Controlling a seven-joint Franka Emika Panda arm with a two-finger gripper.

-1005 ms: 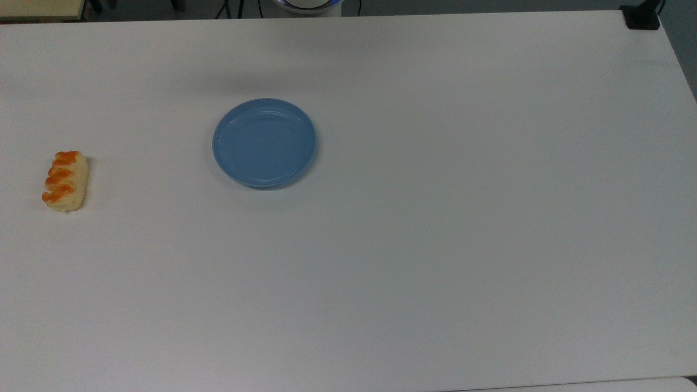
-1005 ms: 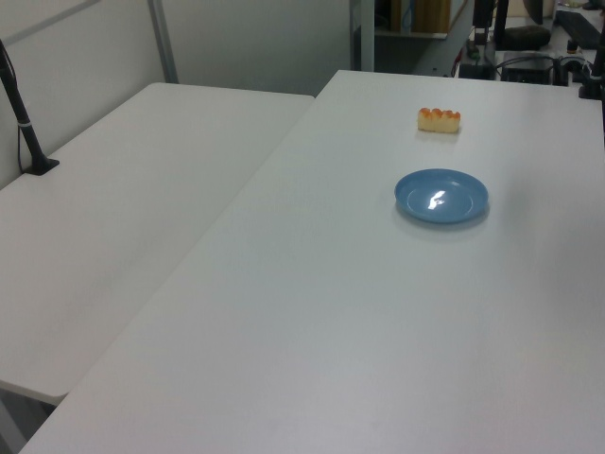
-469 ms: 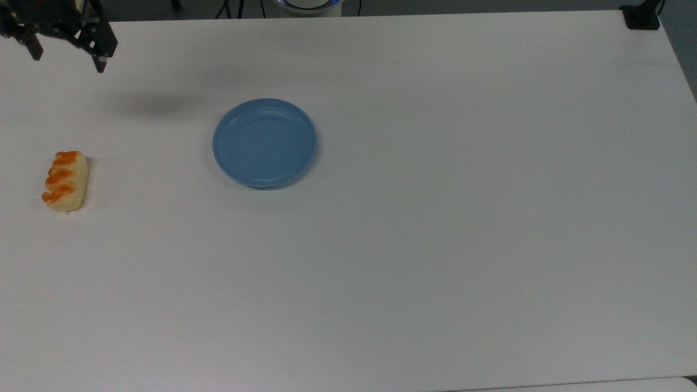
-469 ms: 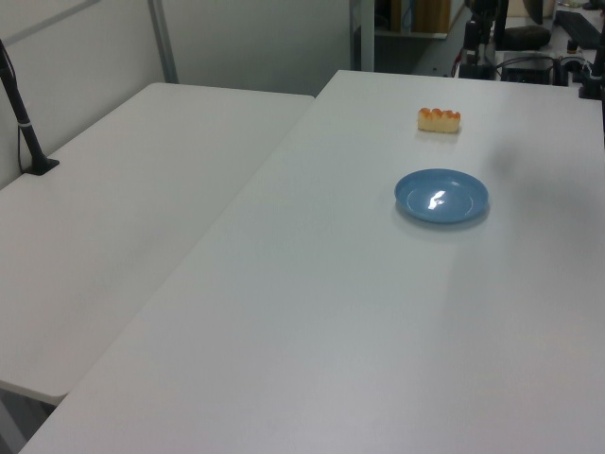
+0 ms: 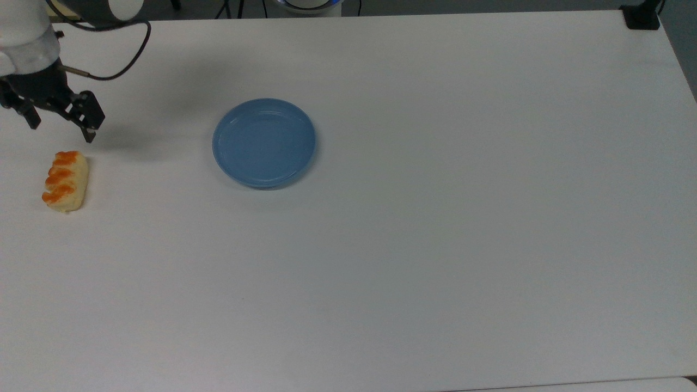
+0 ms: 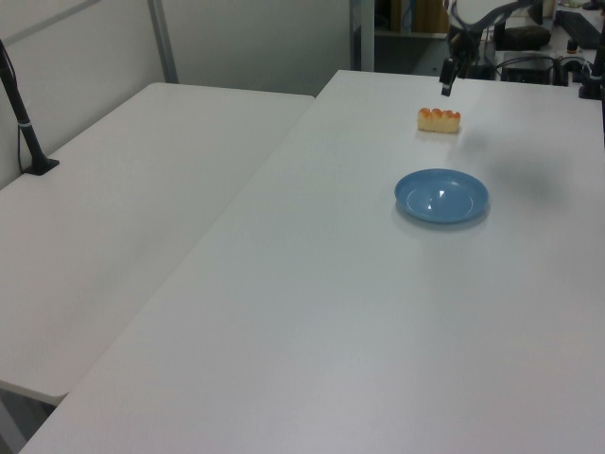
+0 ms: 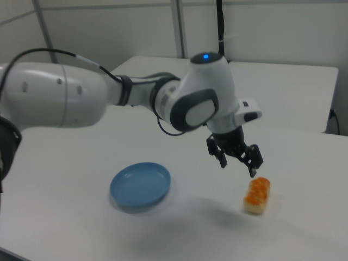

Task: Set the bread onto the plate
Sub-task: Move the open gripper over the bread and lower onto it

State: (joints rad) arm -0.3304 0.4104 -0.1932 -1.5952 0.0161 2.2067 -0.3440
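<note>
The bread point(image 5: 65, 181), a small pale-yellow bun with orange ridges, lies on the white table near the top view's left edge. It also appears as the bread point(image 6: 440, 119) and the bread point(image 7: 257, 196). The light-blue plate point(image 5: 264, 142) sits bare to the bread's right in the top view, and shows as the plate point(image 6: 440, 196) and the plate point(image 7: 140, 186). My gripper point(image 5: 61, 129) hangs open in the air just beyond the bread's far end, with nothing between its fingers. In the other views the gripper point(image 7: 237, 167) hovers a little above the bun, apart from it, as does the gripper point(image 6: 452, 80).
My white arm point(image 7: 109, 98) reaches in over the table's far left corner in the top view, trailing a black cable point(image 5: 125, 60). A black clamp point(image 5: 642, 16) sits at the top right corner. A second white table point(image 6: 123, 208) with a black pole point(image 6: 24, 123) adjoins.
The gripper came into the top view at the upper left and moved down toward the bread, staying open. Bread and plate have not moved.
</note>
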